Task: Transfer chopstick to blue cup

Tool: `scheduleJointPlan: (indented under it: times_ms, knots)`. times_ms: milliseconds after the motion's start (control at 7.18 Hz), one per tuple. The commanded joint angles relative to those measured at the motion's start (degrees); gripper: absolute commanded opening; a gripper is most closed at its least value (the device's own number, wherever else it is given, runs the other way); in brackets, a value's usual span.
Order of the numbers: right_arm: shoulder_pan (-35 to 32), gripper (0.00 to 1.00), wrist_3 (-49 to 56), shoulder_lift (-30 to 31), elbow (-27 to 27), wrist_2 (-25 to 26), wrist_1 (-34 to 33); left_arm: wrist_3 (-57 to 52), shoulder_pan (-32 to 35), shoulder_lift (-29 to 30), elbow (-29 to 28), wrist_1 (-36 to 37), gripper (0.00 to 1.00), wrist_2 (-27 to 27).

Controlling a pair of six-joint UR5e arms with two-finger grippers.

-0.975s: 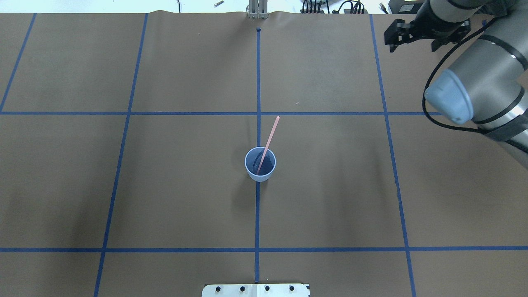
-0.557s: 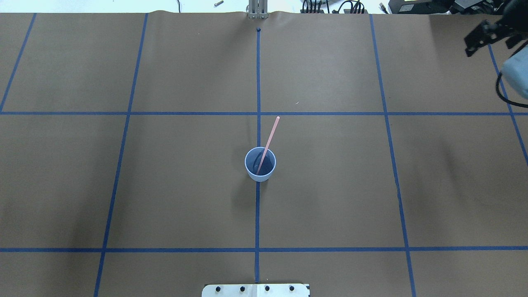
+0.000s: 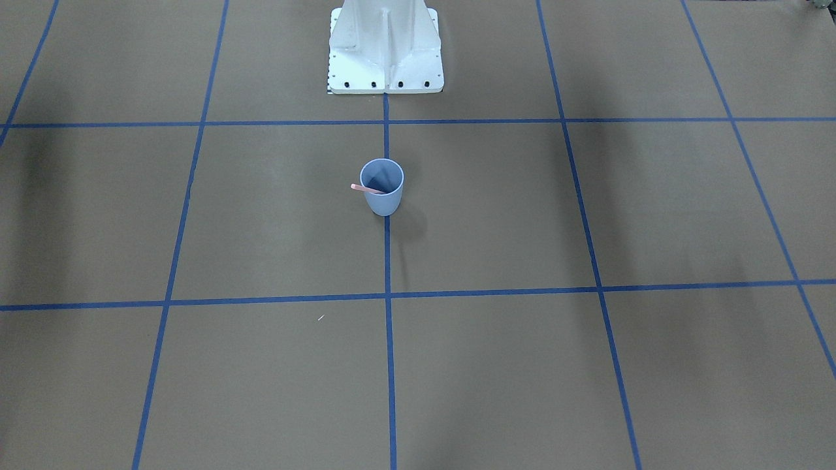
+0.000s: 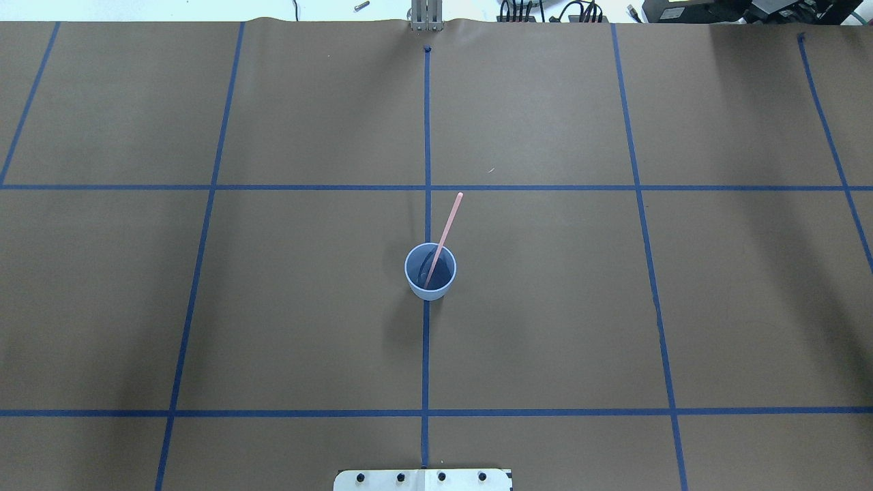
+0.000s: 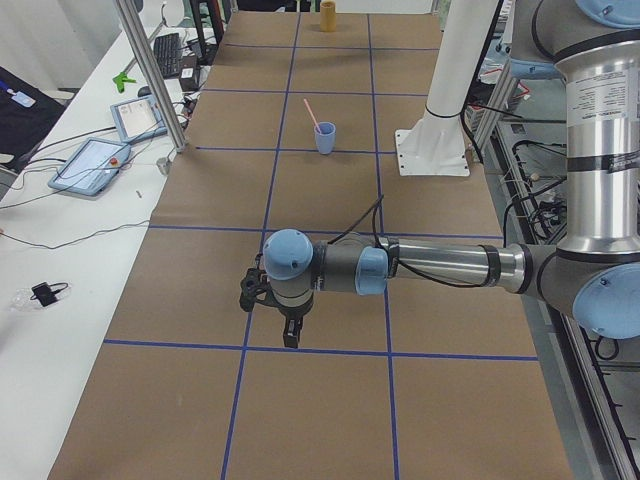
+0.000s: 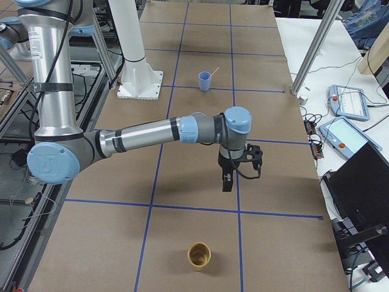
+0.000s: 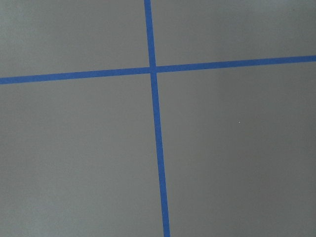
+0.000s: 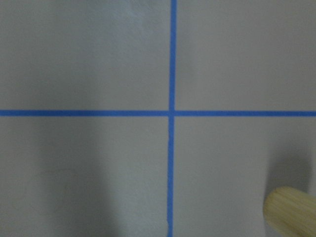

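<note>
The blue cup stands upright at the table's centre, on the middle tape line. It also shows in the front-facing view and both side views. A pale pink chopstick stands tilted inside it and leans over the rim. My left gripper hangs over the table far from the cup. My right gripper hangs over the other end of the table. Each shows only in a side view, so I cannot tell whether it is open or shut. Neither holds anything that I can see.
A tan bamboo cup stands near the table's end on my right, and its lower side shows in the right wrist view. The white robot base is at the table's edge. Tablets lie on the side bench beside a metal post.
My right arm has swung out of the overhead view past its right edge. The cup and the chopstick have not moved.
</note>
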State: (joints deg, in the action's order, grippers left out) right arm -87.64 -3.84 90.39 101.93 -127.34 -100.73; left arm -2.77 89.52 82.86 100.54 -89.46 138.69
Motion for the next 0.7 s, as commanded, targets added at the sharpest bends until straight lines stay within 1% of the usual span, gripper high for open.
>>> scheduleJointPlan:
  times_ms: [0,139,418,557]
  knots:
    - [-2.28,1.0,4.53,4.88,0.37,0.16,0.7,0.05,0.04,-0.15,0.45,-0.01,0.99,0.0]
    - [-2.28,1.0,7.16,6.37,0.2,0.08,1.15,0.05,-0.05,-0.06,0.45,-0.1,0.99,0.0]
    - [-2.28,1.0,7.71,8.22,-0.24,-0.62,5.17,0.05,-0.05,-0.15,0.8,-0.1,0.99,0.01]
    - [-2.28,1.0,7.62,8.23,-0.33,-1.06,5.37,0.05,0.04,-0.15,1.06,-0.1,0.99,0.0]
